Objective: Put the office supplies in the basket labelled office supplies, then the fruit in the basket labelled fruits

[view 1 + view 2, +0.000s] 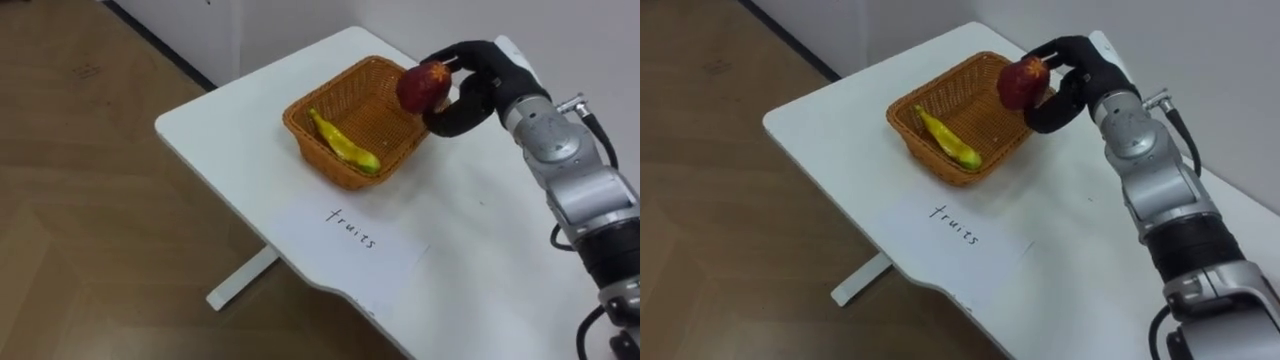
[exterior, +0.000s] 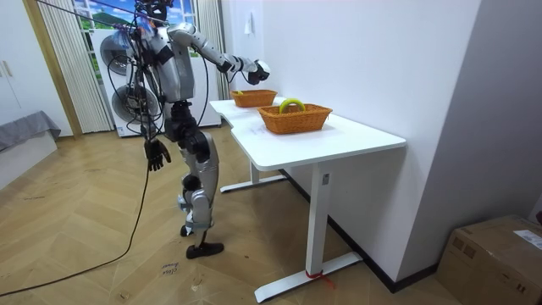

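While over basket (image 1: 326, 160), apple (image 1: 424, 86) in hand (image 1: 468, 98)

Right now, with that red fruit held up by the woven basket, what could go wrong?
1. The right hand grips the round red apple above the woven wicker basket at the rim on the hand's side, not over the middle. Released there, it might strike the rim and roll off across the white table.
2. If it does fall inside, it could land on the yellow banana lying there and bruise it.
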### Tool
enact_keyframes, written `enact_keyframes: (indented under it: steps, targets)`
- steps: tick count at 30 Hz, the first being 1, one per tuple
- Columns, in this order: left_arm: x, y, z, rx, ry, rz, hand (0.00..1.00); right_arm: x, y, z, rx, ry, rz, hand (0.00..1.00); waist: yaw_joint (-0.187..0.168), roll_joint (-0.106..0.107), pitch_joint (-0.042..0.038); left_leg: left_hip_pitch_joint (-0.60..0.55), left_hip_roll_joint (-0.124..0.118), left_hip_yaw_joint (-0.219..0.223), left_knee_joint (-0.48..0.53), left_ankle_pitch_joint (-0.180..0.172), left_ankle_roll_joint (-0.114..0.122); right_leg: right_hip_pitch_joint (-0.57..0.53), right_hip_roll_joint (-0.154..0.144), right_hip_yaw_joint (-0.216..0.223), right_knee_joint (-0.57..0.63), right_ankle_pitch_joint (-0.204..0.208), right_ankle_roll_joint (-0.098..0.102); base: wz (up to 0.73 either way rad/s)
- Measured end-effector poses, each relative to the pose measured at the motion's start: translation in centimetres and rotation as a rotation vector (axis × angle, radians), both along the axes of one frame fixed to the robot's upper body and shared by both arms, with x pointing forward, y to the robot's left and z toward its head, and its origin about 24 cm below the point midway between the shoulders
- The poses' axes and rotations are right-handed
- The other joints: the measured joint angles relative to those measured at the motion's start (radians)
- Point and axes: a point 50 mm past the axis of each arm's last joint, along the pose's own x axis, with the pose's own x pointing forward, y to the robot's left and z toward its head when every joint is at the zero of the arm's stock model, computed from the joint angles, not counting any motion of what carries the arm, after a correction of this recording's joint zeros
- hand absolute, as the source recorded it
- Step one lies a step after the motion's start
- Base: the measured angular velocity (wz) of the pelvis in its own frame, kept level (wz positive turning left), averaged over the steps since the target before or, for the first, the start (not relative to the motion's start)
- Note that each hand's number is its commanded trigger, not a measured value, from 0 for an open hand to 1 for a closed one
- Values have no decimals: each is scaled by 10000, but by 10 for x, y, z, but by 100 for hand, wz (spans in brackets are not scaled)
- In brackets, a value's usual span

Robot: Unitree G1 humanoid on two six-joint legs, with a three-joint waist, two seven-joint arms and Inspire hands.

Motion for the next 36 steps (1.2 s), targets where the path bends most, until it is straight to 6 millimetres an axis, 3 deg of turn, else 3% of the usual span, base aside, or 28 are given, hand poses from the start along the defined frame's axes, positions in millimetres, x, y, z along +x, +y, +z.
enact_keyframes:
  steps: [4, 5, 6, 7, 8, 9, 20, 36]
  targets:
    - [-6, 1, 1, -121, 164, -40, 0, 0, 0, -2, -36, 119, -41, 100, 44, -55, 1, -22, -25, 2, 43, -29, 3, 6, -12, -26, -25, -22, 29, 0]
    - [-8, 2, 1, -114, 239, -42, 0, 0, -1, -2, -37, 131, -58, 89, 45, -94, 4, -22, -50, 3, 48, -28, 5, 17, -10, -26, -43, -28, 36, 0]
    - [-9, 3, 1, -104, 276, -42, 0, 0, -1, -3, -29, 134, -68, 53, 45, -114, 7, -22, -90, -1, 51, -27, 6, 23, -6, -20, -57, -29, 37, 3]
    - [-10, 5, 2, -114, 316, -64, 0, 0, -1, -3, 7, 125, -95, 38, 43, -146, 11, -22, -104, -26, 60, -26, 8, 58, 8, -20, -113, -29, 39, 4]
    - [-10, 7, 3, -111, 332, -82, 0, 0, -1, -2, 28, 98, -129, 13, 55, -172, 17, -25, -118, -46, 69, -25, 12, 64, 4, -22, -117, -31, 44, 4]
    - [-10, 7, 3, -96, 332, -89, 0, 0, -1, -2, 25, 91, -137, 0, 67, -187, 19, -30, -122, -53, 70, -26, 14, 60, 1, -22, -118, -34, 48, 0]
    - [-10, 11, 4, -140, 339, -56, 0, -2, 7, -13, -534, 544, 185, 0, 147, -222, 30, -22, -131, -180, 146, -125, 34, 128, 13, -16, -118, -27, 71, 2]
    - [-11, 14, 5, -112, 353, 154, 0, -3, 4, -18, -732, 842, 147, 0, 218, -211, 21, -13, -150, -204, 231, -179, 60, 173, 20, 30, -112, -8, 97, 0]
